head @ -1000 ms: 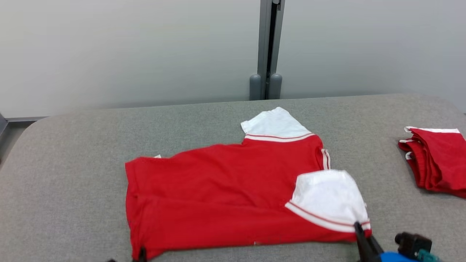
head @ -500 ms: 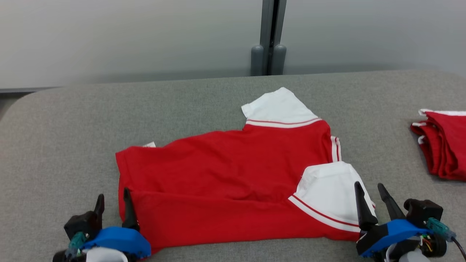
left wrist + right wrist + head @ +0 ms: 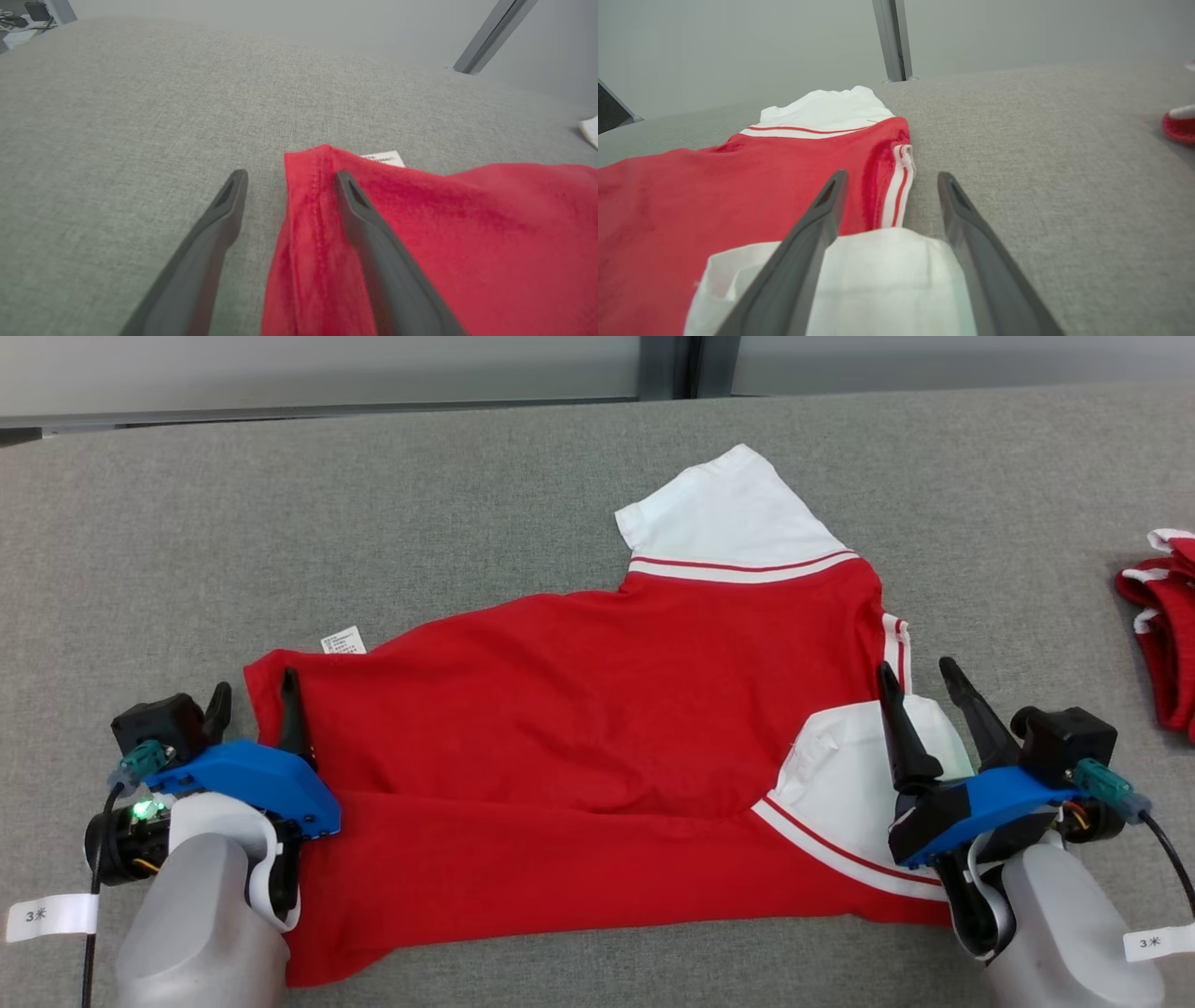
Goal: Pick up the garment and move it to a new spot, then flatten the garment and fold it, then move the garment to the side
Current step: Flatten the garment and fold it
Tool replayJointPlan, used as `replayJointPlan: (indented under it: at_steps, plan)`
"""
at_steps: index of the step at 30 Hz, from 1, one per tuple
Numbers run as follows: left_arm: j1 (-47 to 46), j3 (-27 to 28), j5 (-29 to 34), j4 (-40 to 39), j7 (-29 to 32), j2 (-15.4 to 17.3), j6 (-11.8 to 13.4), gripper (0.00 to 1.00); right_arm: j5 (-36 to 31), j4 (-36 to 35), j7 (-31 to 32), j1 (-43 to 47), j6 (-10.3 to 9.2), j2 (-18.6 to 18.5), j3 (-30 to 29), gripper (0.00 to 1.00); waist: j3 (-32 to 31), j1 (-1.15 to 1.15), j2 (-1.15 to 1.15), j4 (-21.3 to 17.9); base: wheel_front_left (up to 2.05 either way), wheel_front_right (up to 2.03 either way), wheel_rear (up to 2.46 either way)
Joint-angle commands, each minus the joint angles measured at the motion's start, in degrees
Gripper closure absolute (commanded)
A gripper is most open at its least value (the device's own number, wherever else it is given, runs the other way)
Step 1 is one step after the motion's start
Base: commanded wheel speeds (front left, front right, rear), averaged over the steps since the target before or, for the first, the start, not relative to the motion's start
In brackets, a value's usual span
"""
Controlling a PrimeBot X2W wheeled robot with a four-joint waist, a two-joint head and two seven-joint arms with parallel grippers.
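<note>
**Red-and-white shirt on the grey table, both grippers spread at its ends**

The grey fabric-covered table (image 3: 523, 476) spans the head view. At its centre lies the red shirt (image 3: 607, 709), spread lengthwise from left to right, with a long crease running across its near part. One white sleeve (image 3: 728, 513), edged with a red and white stripe, points away from the robot on the far side. The other white sleeve (image 3: 831, 775) lies turned in on top of the red body at the near right.

A pile of folded red garments (image 3: 1162, 644) with white trim sits at the table's right edge, well apart from the shirt.

The left gripper (image 3: 254, 683) stands at the shirt's left end. Its jaws are spread wide and pinch nothing. In the left wrist view one finger is over the red hem and the other over bare table, with the corner of the hem between them.

The right gripper (image 3: 917, 665) stands at the shirt's right end, over the turned-in sleeve. Its jaws are likewise spread wide and grip nothing; in the right wrist view the white cloth lies beneath and between them.

A striped neckband (image 3: 893, 649) shows at the shirt's right edge, just beyond the right fingertips. A small white label (image 3: 343, 641) pokes out from the far left edge of the shirt.
</note>
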Motion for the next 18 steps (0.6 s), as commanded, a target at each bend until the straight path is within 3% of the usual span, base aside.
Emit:
replayJointPlan:
  at_steps: [1, 3, 4, 5, 6, 10, 18]
  plan:
    - [-1.75, 0.05, -0.68, 1.54, -0.20, 0.05, -0.59, 0.00, 0.50, 0.01, -0.27, -1.49, 0.00, -0.71, 0.32, 0.00, 0.68, -0.01, 0.00, 0.39, 0.00, 0.00, 0.00]
    - [-2.95, -0.15, -0.97, 3.10, -0.68, -0.25, -1.11, 0.00, 0.63, -0.12, -0.27, -2.34, 0.00, -1.22, 0.64, 0.00, 1.06, -0.01, 0.00, 0.57, 0.00, 0.00, 0.00]
    - [-3.38, -0.33, -1.05, 3.72, -1.05, -0.39, -1.36, 0.16, 0.78, -0.16, -0.27, -2.82, 0.00, -1.49, 0.84, 0.00, 1.22, -0.01, 0.00, 0.71, 0.00, 0.00, 0.00]
    - [-3.71, -0.59, -0.84, 4.35, -1.52, -0.44, -1.78, 0.55, 0.92, -0.09, -0.27, -3.32, 0.00, -1.71, 1.13, 0.00, 1.33, -0.01, 0.00, 0.84, 0.00, 0.00, 0.00]
    - [-4.02, -0.89, -0.77, 4.84, -1.79, -0.58, -2.11, 1.00, 1.01, 0.15, -0.27, -3.91, 0.00, -2.00, 1.50, 0.00, 1.47, -0.01, 0.00, 1.00, 0.00, 0.00, 0.00]
    - [-5.55, -2.45, -1.51, 6.61, -2.39, -1.21, -3.71, 1.00, 1.15, 1.08, 0.18, -7.35, 0.00, -3.32, 2.65, 0.00, 2.13, -0.01, 0.00, 1.91, 0.00, 0.00, 0.00]
    - [-9.21, -4.49, 0.28, 3.94, -5.14, -2.10, -4.25, 1.00, -0.23, 5.37, 4.86, -18.13, 0.00, -7.31, 4.28, 0.00, 4.96, -0.01, 0.00, 5.48, 0.00, 0.00, 0.00]
